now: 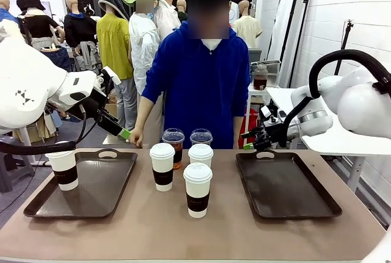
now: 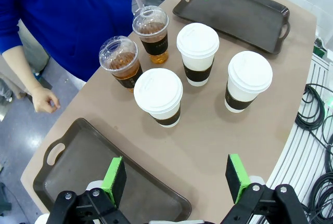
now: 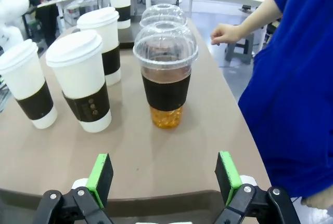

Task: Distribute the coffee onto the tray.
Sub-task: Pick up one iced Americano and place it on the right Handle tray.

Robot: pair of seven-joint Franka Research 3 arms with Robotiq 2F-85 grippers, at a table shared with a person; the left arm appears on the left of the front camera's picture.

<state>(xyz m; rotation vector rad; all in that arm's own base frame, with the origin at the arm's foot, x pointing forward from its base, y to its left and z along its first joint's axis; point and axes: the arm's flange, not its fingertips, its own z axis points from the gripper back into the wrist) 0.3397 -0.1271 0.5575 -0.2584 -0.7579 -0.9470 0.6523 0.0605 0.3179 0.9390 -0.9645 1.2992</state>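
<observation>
Right gripper (image 3: 164, 168), spread and empty, faces the cups (image 1: 197, 188) at mid-frame. Right tray (image 1: 287, 190) lies bare; left tray (image 1: 101, 183), lower left, carries one white cup (image 1: 65, 168). Best bet: straddle the nearest clear cup (image 3: 165, 73) at its sleeve (image 3: 166, 91), close gently, lift upright.

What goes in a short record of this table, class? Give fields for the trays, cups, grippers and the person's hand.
left tray: one white lidded cup stands on it
right tray: no cup on it
table, between the trays: three white lidded cups, two clear dome-lidded cups
left gripper: open, holding nothing
right gripper: open, holding nothing, pointed at a clear cup
person's hand: at the table's far edge
</observation>
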